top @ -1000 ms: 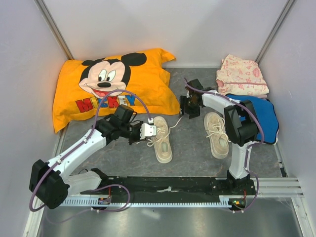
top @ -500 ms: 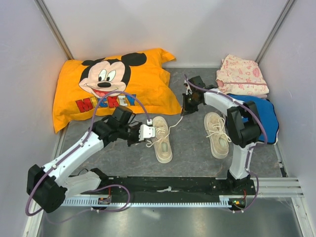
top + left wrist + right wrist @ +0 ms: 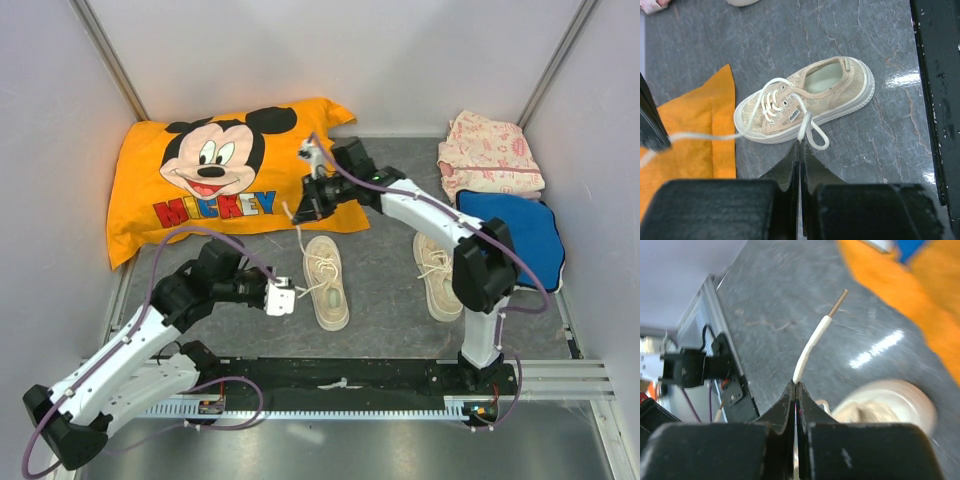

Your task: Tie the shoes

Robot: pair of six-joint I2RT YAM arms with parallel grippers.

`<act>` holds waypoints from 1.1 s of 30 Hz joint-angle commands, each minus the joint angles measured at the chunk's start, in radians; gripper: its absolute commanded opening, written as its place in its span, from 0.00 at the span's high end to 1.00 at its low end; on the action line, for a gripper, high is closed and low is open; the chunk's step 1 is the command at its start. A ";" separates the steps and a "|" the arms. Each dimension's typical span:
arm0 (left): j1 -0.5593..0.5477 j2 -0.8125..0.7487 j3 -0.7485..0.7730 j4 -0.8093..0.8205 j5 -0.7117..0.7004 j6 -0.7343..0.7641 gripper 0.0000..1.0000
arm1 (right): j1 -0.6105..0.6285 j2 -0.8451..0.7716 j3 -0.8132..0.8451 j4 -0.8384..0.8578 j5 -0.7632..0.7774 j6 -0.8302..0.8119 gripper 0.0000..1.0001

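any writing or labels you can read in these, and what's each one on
"MICKEY": big coloured capitals across the orange pillow, under the cartoon mouse face.
Side tag on the cream shoe, seen in the left wrist view: dark lettering, looks like "minni".
No other text can be read in any view.
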 commanded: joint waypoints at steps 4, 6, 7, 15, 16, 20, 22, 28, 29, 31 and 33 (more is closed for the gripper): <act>-0.021 -0.160 -0.081 0.032 -0.008 0.086 0.98 | 0.160 0.158 0.240 -0.021 -0.083 -0.142 1.00; -0.027 -0.180 -0.084 -0.005 -0.002 0.082 0.98 | 0.186 0.208 0.260 -0.015 -0.078 -0.137 1.00; -0.027 -0.183 -0.086 -0.012 -0.001 0.076 0.99 | 0.192 0.227 0.275 -0.013 -0.080 -0.130 1.00; -0.033 -0.197 -0.120 -0.029 0.015 0.100 0.98 | 0.197 0.313 0.335 -0.019 -0.100 -0.077 0.31; -0.033 -0.190 -0.121 -0.032 0.016 0.105 0.99 | 0.193 0.308 0.347 -0.020 -0.103 -0.073 0.24; -0.034 -0.146 -0.123 -0.005 0.048 0.149 0.98 | 0.121 0.279 0.392 -0.024 -0.127 -0.041 0.02; -0.034 -0.112 -0.110 0.049 0.051 0.158 0.99 | 0.085 0.248 0.403 -0.027 -0.140 -0.022 0.02; -0.034 0.130 -0.018 0.253 0.022 0.131 0.99 | -0.099 0.074 0.244 -0.053 -0.120 -0.089 0.02; -0.034 0.176 0.001 0.309 0.012 0.103 0.98 | -0.151 0.046 0.210 -0.065 -0.115 -0.102 0.02; -0.033 0.294 0.060 0.360 -0.001 0.071 0.98 | -0.195 -0.041 0.106 -0.093 -0.080 -0.143 0.02; -0.030 0.360 0.107 0.455 -0.016 0.017 0.98 | -0.252 -0.133 0.032 -0.137 -0.054 -0.215 0.02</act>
